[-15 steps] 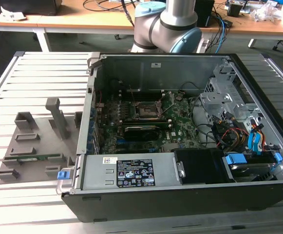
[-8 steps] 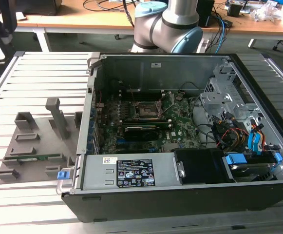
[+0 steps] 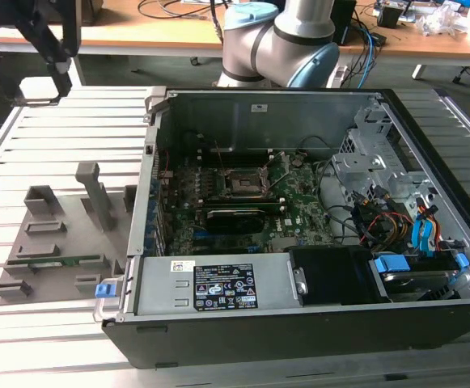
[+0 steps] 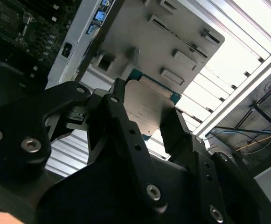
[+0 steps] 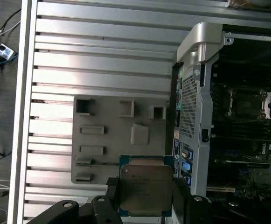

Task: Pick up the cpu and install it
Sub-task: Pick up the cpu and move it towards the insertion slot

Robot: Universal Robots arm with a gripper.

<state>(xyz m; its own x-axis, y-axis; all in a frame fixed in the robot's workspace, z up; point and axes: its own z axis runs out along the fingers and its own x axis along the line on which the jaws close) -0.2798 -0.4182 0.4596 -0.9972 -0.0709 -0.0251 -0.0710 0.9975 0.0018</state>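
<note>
Two gripper (image 5: 145,193) fingers (image 5: 111,191) are clamped on the cpu (image 5: 146,186) edges above the tray (image 5: 102,140); level carriage, clear of the case wall (image 5: 191,107), is advised toward the socket (image 3: 243,184) at the tray's 3 o'clock in the exterior view.

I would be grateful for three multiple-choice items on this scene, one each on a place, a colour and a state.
1. Where is the cpu?
A. in a person's hand
B. in the air, held by the gripper
C. inside a drawer

2. What colour is the tray?
A. red
B. grey
C. yellow

3. How is the case?
A. open, with the board showing
B. closed by a panel
C. wrapped in foil

Answers:
1 B: in both wrist views the fingers clamp the cpu's edges.
2 B: the tray is plain grey in every view.
3 A: the exterior view looks straight onto the board.
</note>
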